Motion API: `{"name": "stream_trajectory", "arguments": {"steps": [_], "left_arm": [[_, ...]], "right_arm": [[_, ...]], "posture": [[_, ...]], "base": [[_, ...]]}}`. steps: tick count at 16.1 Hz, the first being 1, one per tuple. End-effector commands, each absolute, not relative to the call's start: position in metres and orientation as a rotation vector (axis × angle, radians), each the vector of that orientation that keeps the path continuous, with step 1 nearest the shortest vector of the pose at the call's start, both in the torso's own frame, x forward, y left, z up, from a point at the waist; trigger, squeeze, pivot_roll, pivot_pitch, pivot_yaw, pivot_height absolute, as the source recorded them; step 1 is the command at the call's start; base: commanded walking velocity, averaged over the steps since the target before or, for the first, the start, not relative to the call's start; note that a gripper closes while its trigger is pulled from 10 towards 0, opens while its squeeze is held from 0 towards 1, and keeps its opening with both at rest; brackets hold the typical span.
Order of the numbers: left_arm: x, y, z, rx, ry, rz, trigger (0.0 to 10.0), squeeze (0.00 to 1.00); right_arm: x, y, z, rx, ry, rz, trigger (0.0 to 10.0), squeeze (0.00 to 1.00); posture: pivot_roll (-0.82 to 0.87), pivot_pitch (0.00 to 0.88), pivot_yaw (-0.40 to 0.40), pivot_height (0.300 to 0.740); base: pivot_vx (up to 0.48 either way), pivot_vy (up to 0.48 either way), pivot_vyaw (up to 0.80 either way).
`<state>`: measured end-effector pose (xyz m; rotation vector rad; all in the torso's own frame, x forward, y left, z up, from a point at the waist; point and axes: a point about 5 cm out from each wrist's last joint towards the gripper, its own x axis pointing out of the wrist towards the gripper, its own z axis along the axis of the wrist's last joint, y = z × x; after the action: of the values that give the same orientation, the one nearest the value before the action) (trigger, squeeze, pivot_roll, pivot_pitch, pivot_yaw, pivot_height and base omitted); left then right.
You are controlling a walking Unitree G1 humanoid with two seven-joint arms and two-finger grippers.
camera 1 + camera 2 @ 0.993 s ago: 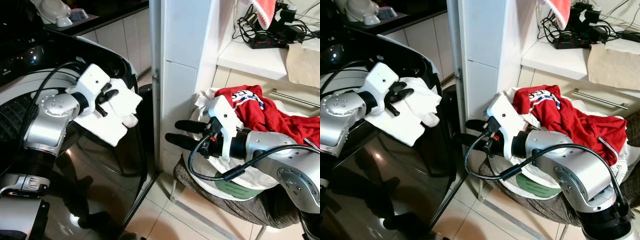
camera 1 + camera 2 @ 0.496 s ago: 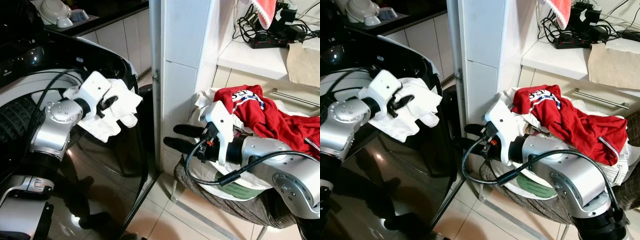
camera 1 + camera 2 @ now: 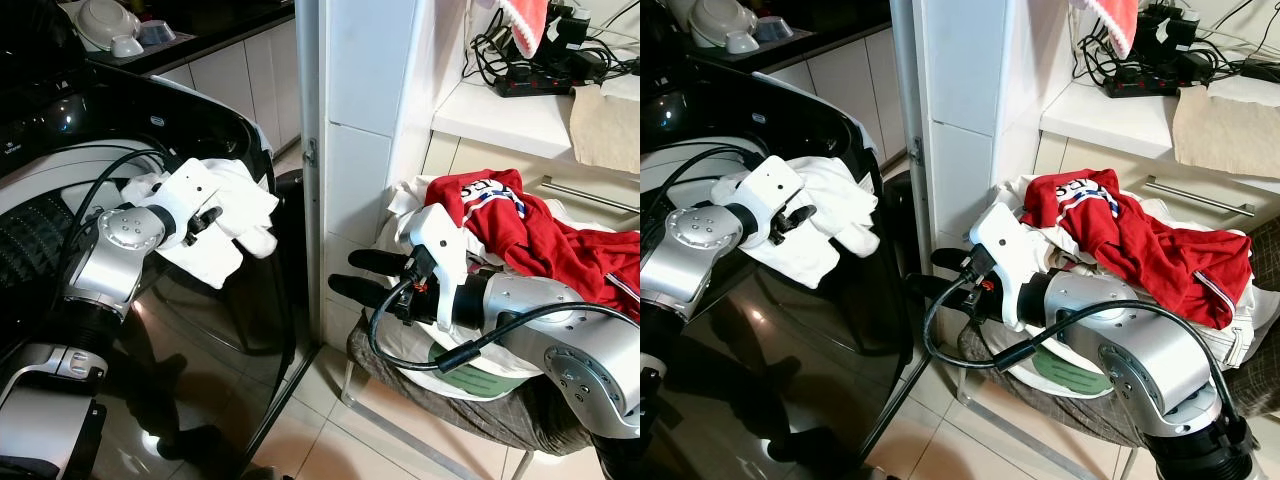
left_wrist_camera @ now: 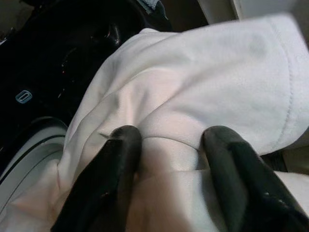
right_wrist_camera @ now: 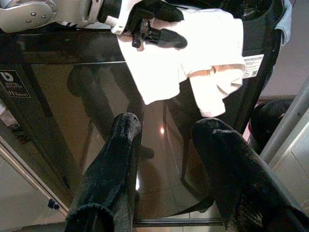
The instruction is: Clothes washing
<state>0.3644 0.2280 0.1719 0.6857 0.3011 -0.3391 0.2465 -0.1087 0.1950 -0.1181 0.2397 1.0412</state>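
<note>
A white garment (image 3: 238, 212) hangs over the rim of the black top-loading washing machine (image 3: 215, 120). My left gripper (image 3: 204, 214) is open on it, and in the left wrist view both black fingers (image 4: 116, 159) press into the bunched cloth (image 4: 203, 82). My right gripper (image 3: 352, 272) stands open and empty, low beside the tiled pillar and pointing at the washer's glossy front (image 5: 72, 106). Behind the right arm, a red jersey (image 3: 520, 225) lies on a pile of white laundry (image 3: 410, 200) in a basket.
A white tiled pillar (image 3: 360, 120) stands between the washer and the basket, which rests on a chair with a brown cushion (image 3: 480, 415). A counter at the back right holds a power strip and cables (image 3: 540, 75). Bowls (image 3: 110, 25) sit behind the washer.
My left gripper has drawn the white garment lower and closer to the washer's rim. The right gripper has barely moved, still open.
</note>
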Motion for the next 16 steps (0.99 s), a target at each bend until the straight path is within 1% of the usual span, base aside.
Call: {"name": "stream_trajectory", "arguments": {"steps": [1,2,9,12,14,16], "left_arm": [[0.365,0.233,0.172,0.675,0.318,-0.319,1.6,0.00],[0.366,0.235,0.173,0.672,0.318,-0.312,0.0,0.00],[0.367,0.240,0.180,0.651,0.301,-0.270,0.0,0.00],[0.369,0.247,0.184,0.653,0.295,-0.207,0.0,0.00],[0.372,0.259,0.193,0.669,0.270,-0.085,0.0,0.00],[0.374,0.282,0.217,0.728,0.203,0.112,0.0,0.00]], "right_arm": [[0.244,-0.107,0.195,-0.135,0.236,1.051,10.0,0.00],[0.244,-0.107,0.196,-0.136,0.236,1.051,10.0,0.00],[0.244,-0.108,0.196,-0.141,0.233,1.051,10.0,0.00],[0.245,-0.109,0.197,-0.142,0.233,1.049,10.0,0.00],[0.245,-0.109,0.197,-0.143,0.232,1.048,10.0,0.00],[0.246,-0.109,0.198,-0.145,0.228,1.047,10.0,0.00]], "posture": [[-0.03,0.000,0.072,0.740],[-0.03,0.000,0.072,0.740],[-0.03,0.000,0.070,0.740],[-0.03,0.000,0.069,0.740],[-0.03,0.000,0.069,0.740],[-0.03,0.000,0.068,0.740]], "base": [[0.000,0.000,0.00],[0.000,0.000,0.00],[0.000,0.000,0.00],[0.000,0.000,0.00],[0.000,0.000,0.00],[0.000,0.000,0.00]]}}
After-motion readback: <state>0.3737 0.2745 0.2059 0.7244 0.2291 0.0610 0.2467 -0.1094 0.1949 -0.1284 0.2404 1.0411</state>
